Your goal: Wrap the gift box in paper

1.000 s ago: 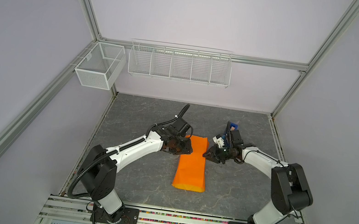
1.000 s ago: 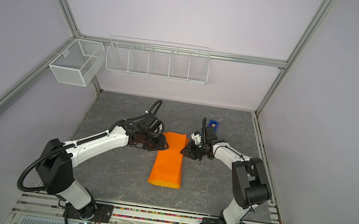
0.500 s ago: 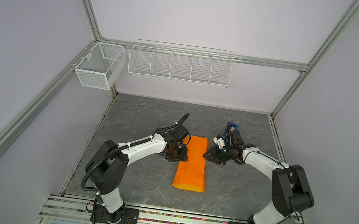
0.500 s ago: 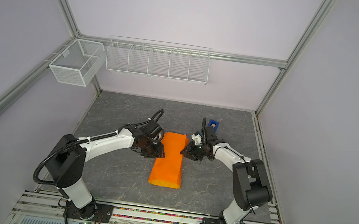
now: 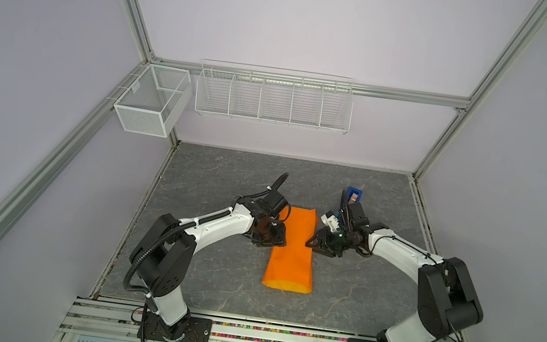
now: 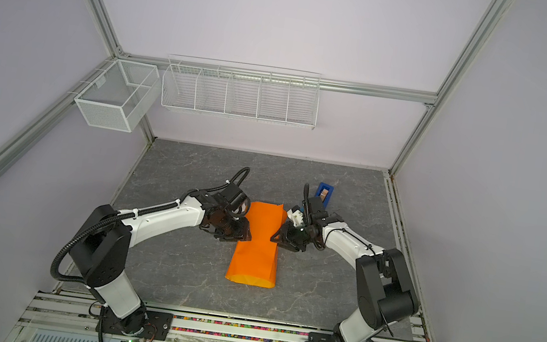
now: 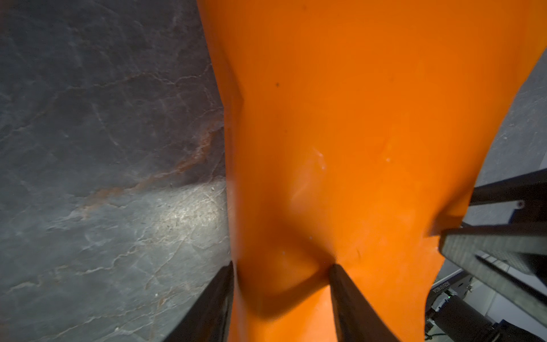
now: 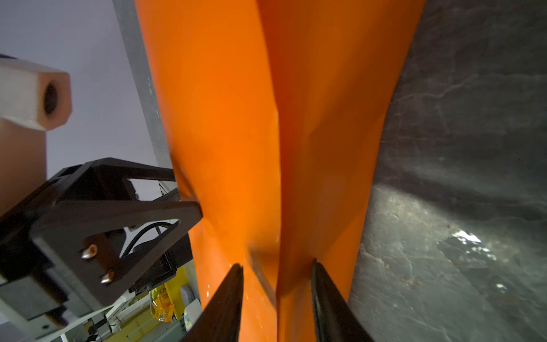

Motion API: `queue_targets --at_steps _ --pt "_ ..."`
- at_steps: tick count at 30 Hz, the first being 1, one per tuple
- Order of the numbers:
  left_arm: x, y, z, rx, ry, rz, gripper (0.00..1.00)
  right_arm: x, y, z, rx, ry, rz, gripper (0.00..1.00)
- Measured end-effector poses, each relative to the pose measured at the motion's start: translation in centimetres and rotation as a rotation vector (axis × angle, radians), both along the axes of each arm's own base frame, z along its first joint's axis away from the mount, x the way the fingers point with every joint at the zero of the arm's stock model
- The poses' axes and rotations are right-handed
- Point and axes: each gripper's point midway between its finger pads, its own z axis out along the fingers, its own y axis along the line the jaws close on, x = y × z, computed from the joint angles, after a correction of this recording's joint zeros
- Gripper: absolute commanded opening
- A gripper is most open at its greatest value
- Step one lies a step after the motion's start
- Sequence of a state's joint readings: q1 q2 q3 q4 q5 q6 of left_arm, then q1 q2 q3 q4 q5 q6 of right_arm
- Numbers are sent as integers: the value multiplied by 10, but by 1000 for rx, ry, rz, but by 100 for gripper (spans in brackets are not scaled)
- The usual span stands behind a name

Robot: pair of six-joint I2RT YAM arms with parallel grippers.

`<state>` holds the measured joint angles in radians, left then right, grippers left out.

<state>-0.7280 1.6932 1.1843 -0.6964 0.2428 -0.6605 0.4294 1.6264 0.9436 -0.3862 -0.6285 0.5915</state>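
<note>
The orange paper (image 5: 291, 255) lies as a long tube on the grey table, flared at both ends and pinched in at its middle in both top views. The gift box is hidden under it. My left gripper (image 5: 277, 241) presses against the paper's left side at that waist. In the left wrist view its jaws (image 7: 281, 269) stand apart, one fingertip by the table, the other denting the paper (image 7: 355, 118). My right gripper (image 5: 309, 243) meets the opposite side. Its jaws (image 8: 276, 266) stand apart astride a folded edge of the paper (image 8: 236, 118).
A bright blue tape dispenser (image 5: 353, 195) stands upright behind the right arm. Two white wire baskets (image 5: 274, 96) (image 5: 152, 100) hang on the back wall and left frame. Bare table (image 5: 211, 280) lies in front of the paper's near end.
My left gripper came down at the paper's left side, jaws unchanged. My right gripper shifted slightly toward the front and its jaws widened.
</note>
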Motion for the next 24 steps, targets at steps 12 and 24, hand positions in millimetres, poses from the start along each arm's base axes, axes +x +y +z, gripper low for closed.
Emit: queue_targets --at_steps 12,24 --pt "6 19 4 55 -14 30 57 -8 23 -2 22 -3 -21 27" --pt "34 44 84 18 -188 90 47 -14 66 0 43 1 -164 27"
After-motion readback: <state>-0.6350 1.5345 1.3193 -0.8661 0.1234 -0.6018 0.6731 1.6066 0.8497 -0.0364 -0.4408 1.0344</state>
